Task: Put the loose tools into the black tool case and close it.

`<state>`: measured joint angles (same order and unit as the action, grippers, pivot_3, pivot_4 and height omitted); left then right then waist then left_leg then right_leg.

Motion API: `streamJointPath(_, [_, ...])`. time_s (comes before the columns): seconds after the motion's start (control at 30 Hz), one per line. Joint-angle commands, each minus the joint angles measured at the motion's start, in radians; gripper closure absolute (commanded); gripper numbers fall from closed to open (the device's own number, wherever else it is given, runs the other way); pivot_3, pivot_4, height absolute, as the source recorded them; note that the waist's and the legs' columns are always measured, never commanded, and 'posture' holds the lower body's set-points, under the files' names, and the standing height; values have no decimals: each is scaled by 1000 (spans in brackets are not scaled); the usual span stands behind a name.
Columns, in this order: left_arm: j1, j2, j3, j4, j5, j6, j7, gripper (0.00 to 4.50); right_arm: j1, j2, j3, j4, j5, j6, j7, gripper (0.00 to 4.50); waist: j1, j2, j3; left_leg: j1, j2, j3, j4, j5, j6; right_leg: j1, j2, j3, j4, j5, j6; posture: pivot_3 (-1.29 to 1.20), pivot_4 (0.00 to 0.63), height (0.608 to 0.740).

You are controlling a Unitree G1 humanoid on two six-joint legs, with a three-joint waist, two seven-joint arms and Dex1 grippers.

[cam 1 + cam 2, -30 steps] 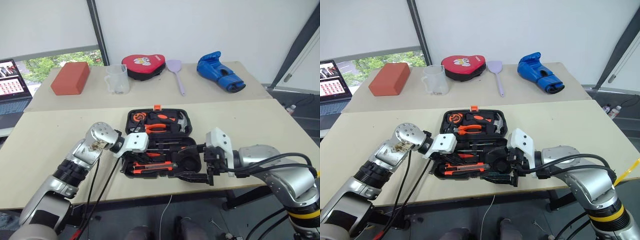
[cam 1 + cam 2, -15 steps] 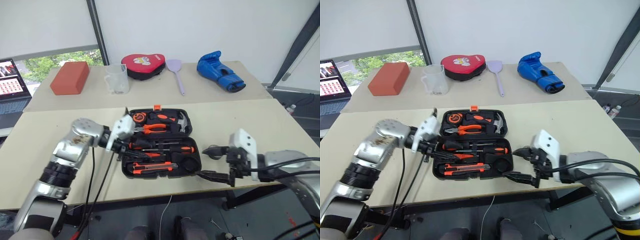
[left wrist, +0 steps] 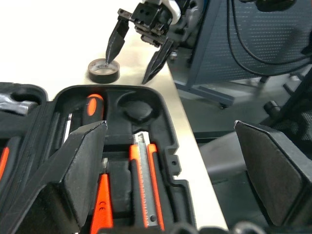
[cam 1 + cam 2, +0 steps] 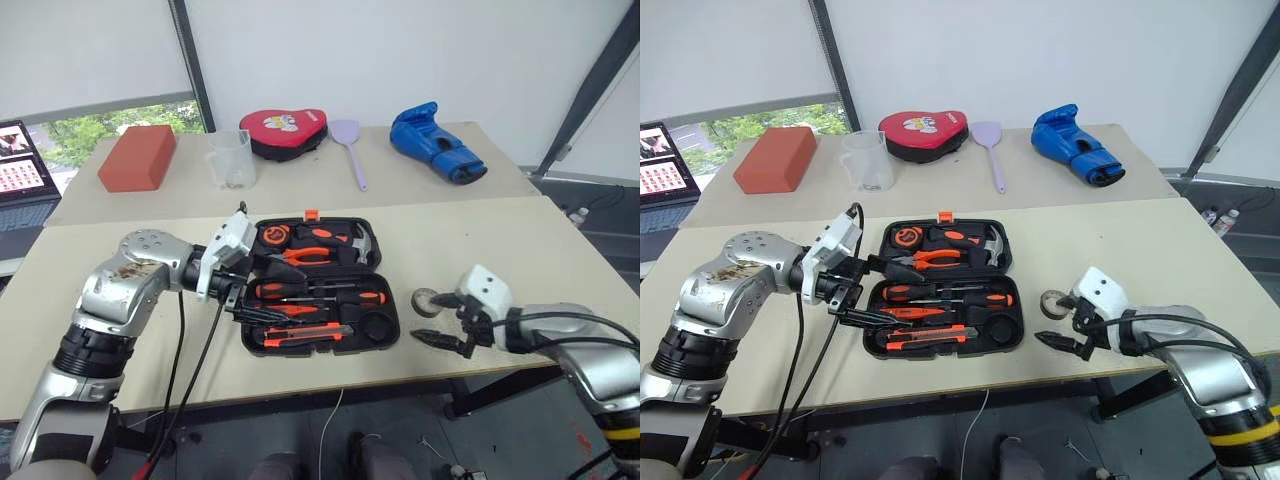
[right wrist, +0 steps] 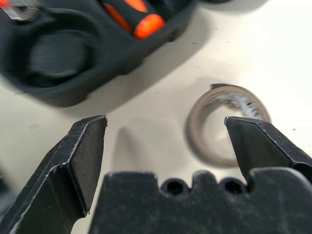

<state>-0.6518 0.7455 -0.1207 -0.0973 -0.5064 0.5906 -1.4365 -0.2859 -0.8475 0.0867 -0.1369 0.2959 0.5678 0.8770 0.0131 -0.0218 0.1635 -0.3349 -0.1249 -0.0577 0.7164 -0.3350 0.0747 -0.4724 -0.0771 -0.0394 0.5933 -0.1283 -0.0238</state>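
The black tool case [image 4: 392, 300] lies open at the table's middle. Two black-and-orange screwdrivers [image 4: 325, 296] and the utility knife [image 4: 305, 333] rest in its near half, beside an empty round slot [image 4: 378, 327]. The small tape roll [image 4: 426, 298] lies on the table right of the case. My right gripper [image 4: 425, 318] stands open just in front of the roll, one finger beside it, not touching. My left gripper [image 4: 257, 290] hovers open and empty over the case's left edge. In the left wrist view the tape roll [image 3: 104, 70] sits under the right gripper [image 3: 131, 66].
Pliers [image 4: 320, 256], a hammer [image 4: 365, 243] and a tape measure [image 4: 275, 236] fill the case's far half. On the back table stand a red block [image 4: 138, 158], a clear cup [image 4: 231, 158], a red mitt [image 4: 285, 132], a spatula [image 4: 352, 150] and a blue glove [image 4: 437, 143]. A laptop [image 4: 18, 175] is at far left.
My left gripper has opened, lifted off the case's near half and drawn back to its left edge. My right gripper has swung right, off the case, and down to the tape roll.
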Motion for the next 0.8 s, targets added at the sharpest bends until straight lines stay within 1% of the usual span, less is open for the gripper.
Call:
streamJointPath(0.03, [-9, 6, -3, -34, 11, -19, 17, 0, -37, 27, 20, 53, -42, -37, -5, 527, 0, 0, 0, 0, 0, 0, 0, 0, 0, 0, 0, 0, 0, 0, 0, 0, 150, 740])
streamJointPath(0.07, [-9, 5, -4, -35, 9, -18, 19, 0, -42, 34, 23, 63, -48, -40, -4, 661, 0, 0, 0, 0, 0, 0, 0, 0, 0, 0, 0, 0, 0, 0, 0, 0, 150, 740])
streamJointPath(0.17, [-12, 3, -5, -36, 6, -19, 25, 0, -49, 49, 16, 78, -54, -42, -1, 1762, -2, 0, 0, 0, 0, 0, 0, 0, 0, 0, 0, 0, 0, 0, 0, 0, 150, 740])
streamJointPath(0.2, [-13, 2, -5, -36, 6, -19, 26, 0, -50, 52, 14, 81, -55, -42, 0, 2015, -2, 0, 0, 0, 0, 0, 0, 0, 0, 0, 0, 0, 0, 0, 0, 0, 150, 740])
streamJointPath(0.27, [-13, 3, -11, -36, 11, -28, 24, 0, -49, 56, 2, 86, -54, -47, 1, 2671, -1, 0, 0, 0, 0, 0, 0, 0, 0, 0, 0, 0, 0, 0, 0, 0, 150, 740])
streamJointPath(0.3, [-12, 4, -14, -36, 15, -34, 23, 0, -48, 55, -4, 87, -52, -53, 3, 3079, -1, 0, 0, 0, 0, 0, 0, 0, 0, 0, 0, 0, 0, 0, 0, 0, 150, 740])
streamJointPath(0.33, [-12, 4, -16, -36, 17, -38, 23, 0, -48, 54, -15, 85, -43, -48, 4, 3478, -1, 0, 0, 0, 0, 0, 0, 0, 0, 0, 0, 0, 0, 0, 0, 0, 150, 740])
streamJointPath(0.4, [-13, 4, -17, -34, 18, -42, 24, 0, -49, 41, -57, 57, 5, -15, 28, 4133, -1, 0, 0, 0, 0, 0, 0, 0, 0, 0, 0, 0, 0, 0, 0, 0, 150, 740])
streamJointPath(0.43, [-13, 5, -18, -34, 18, -42, 25, 0, -54, 36, -94, 21, 60, 27, 48, 4404, -1, 0, 0, 0, 0, 0, 0, 0, 0, 0, 0, 0, 0, 0, 0, 0, 150, 740])
streamJointPath(0.5, [-10, 9, -23, -32, 23, -52, 21, 0, -65, 36, -155, -86, 192, 123, 88, 4404, -1, 1, 0, 0, 0, 0, 0, 0, 0, 0, 0, 0, 0, 0, 0, 0, 150, 740])
streamJointPath(0.6, [-5, 11, -28, -28, 31, -64, 15, 0, -68, 40, -160, -243, 308, 214, 107, 4404, -3, 1, 0, 0, 0, 0, 0, 0, 0, 0, 0, 0, 0, 0, 0, 0, 150, 740])
streamJointPath(0.67, [-5, 11, -33, -25, 36, -73, 13, 0, -71, 39, -109, -321, 304, 230, 95, 4404, -3, 1, 0, 0, 1, 0, -1, 0, 0, 0, 1, 0, 0, 0, 0, 0, 150, 740])
streamJointPath(0.8, [-5, 6, -38, -24, 42, -78, 16, 0, -100, 65, 4, -357, 240, 233, 39, 4404, -1, 1, 0, 0, 0, 0, 0, 0, 0, 0, 0, 0, 0, 0, 0, 0, 150, 740])
